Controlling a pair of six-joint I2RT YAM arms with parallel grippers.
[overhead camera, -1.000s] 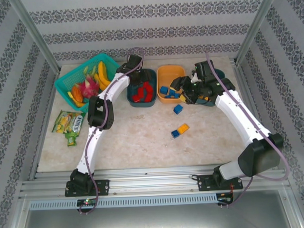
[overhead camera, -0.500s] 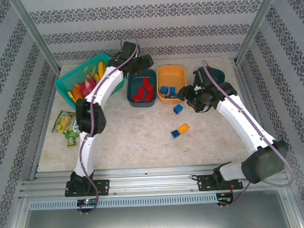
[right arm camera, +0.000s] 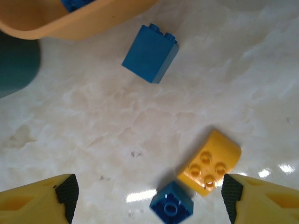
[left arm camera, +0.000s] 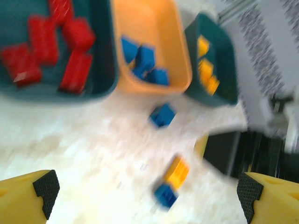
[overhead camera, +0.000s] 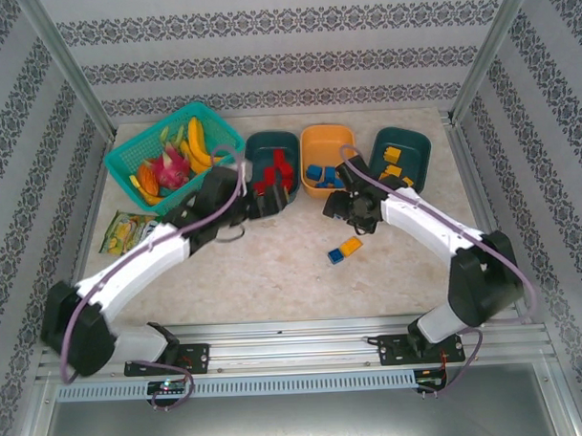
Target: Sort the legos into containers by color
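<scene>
Over on the left side, the left claw [left arm camera: 147, 192] hangs near the first teal tub [overhead camera: 269, 147], which has red bricks [overhead camera: 275, 171] in it. Its two fingers are spread wide apart, with nothing between them. Next comes the orange tub [overhead camera: 329, 145] with blue bricks [overhead camera: 316, 171], then the other teal tub [overhead camera: 413, 142] with yellow bricks [overhead camera: 392, 157].

Three legos lie loose on the surface [overhead camera: 274, 266]. The right claw [right arm camera: 149, 193] is the nearer one, and its fingers are apart too, holding nothing. Seen from its wrist, the big blue brick [right arm camera: 150, 52] lies ahead, just beside the orange tub. The yellow brick [right arm camera: 209, 161] and little blue brick [right arm camera: 171, 207] sit side by side under this claw. The yellow one lies slantwise, closer to the right finger. I think that pair is the easiest grab, after a small turn.
</scene>
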